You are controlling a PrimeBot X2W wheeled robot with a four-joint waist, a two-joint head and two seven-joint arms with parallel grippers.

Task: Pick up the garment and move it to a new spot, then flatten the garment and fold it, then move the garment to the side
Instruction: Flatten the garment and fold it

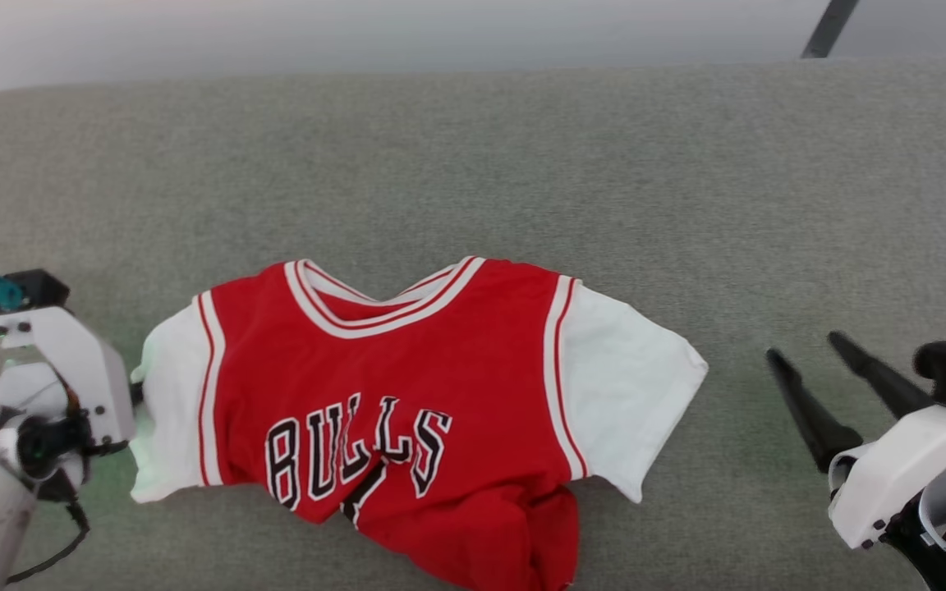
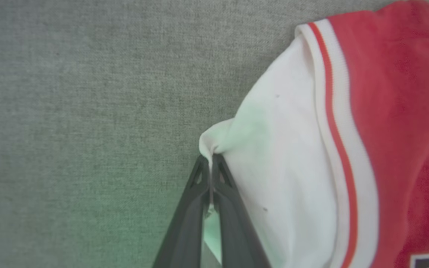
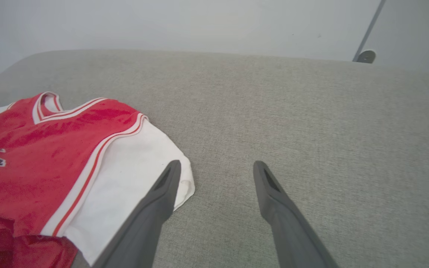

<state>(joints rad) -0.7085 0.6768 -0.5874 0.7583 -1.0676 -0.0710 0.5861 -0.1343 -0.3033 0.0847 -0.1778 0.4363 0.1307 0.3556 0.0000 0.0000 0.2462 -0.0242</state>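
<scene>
The garment (image 1: 407,394) is spread at lower centre on the grey fabric surface (image 1: 522,164), long axis left-to-right, collar toward the top. Its frame-left sleeve edge is pinched by the left gripper (image 2: 210,158); the right gripper (image 1: 805,346) is held wide at lower right.

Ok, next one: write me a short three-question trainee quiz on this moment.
1. True or false: the left gripper is shut on the edge of a white sleeve of the red jersey-style T-shirt.
2. The right gripper is: A) open, holding nothing; B) shut on the collar; C) shut on the hem.
3. Fill in: the black chest letters read ____.
Key: 1 true; 2 A; 3 BULLS.
</scene>
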